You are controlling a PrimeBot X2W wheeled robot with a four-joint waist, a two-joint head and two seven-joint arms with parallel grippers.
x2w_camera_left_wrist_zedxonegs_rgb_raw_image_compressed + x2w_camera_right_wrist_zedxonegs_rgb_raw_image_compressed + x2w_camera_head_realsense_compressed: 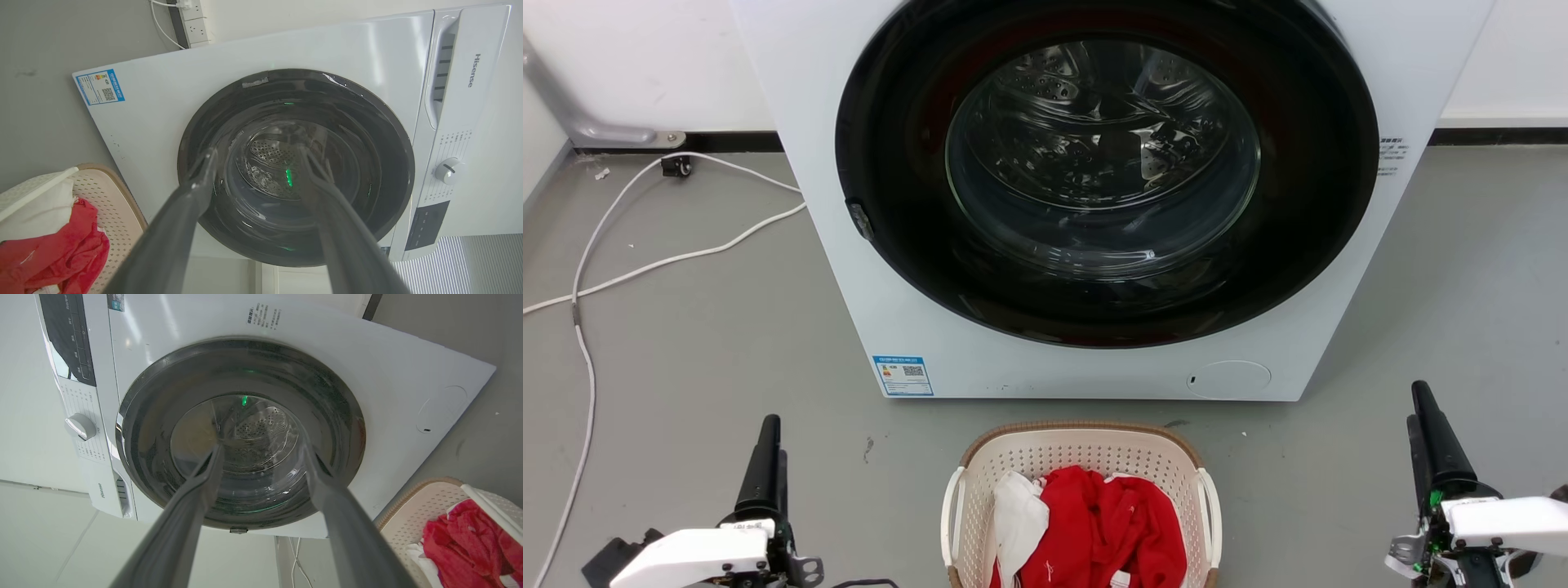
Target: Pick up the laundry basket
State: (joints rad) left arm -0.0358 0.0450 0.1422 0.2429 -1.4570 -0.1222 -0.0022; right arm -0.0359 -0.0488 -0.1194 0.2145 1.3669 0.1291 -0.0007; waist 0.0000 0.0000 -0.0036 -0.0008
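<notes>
The laundry basket [1086,430] stands on the grey floor just in front of the washing machine, at the bottom centre of the head view. It is cream-white and perforated, with a brown rim and white side handles [1214,516]. Red clothes [1098,523] and a white cloth [1018,513] lie in it. My left gripper [769,423] is left of the basket and well apart from it, fingers pointing up. My right gripper [1421,390] is farther off on the right. In the wrist views the left gripper [257,151] and right gripper [261,445] are open and hold nothing; the basket [116,192] [425,506] sits at a lower corner.
The white washing machine [825,245] with its round dark glass door [1103,155] stands right behind the basket. A white cable [580,327] runs over the floor at the left. Bare grey floor lies on both sides of the basket.
</notes>
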